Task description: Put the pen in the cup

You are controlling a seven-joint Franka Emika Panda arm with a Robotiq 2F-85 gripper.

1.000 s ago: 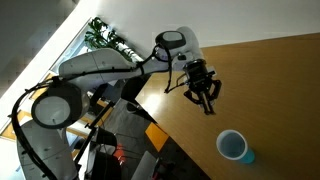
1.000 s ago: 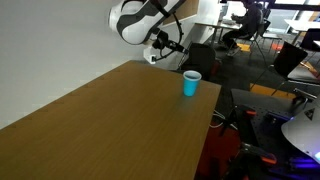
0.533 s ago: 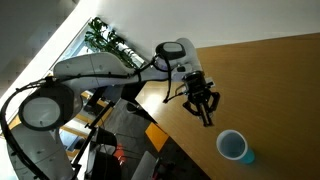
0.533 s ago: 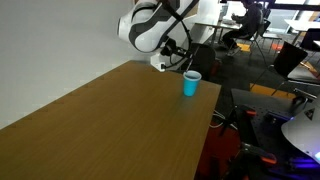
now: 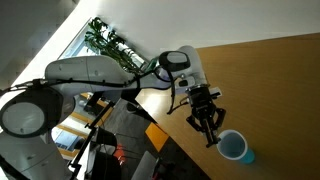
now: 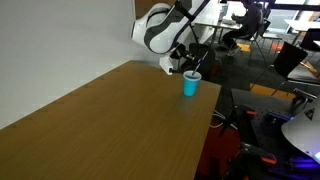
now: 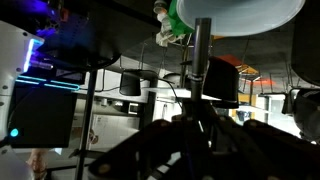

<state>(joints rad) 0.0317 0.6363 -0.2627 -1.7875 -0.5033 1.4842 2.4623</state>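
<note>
The cup, light blue with a white rim, stands near the table's edge; it also shows in the other exterior view. My gripper hangs just beside and above it, fingers pointing mostly sideways, also seen in an exterior view. In the wrist view the gripper is dark and shut on the pen, a thin dark stick that runs straight out toward the cup at the top edge. The pen's tip looks close to the cup's rim.
The wooden table ends in an edge right by the cup, with a drop to the floor beyond. A green plant stands behind the arm. Office chairs and desks lie past the table.
My gripper has moved along the table edge with the pen, from well short of the cup to right beside it. The cup has not moved.
</note>
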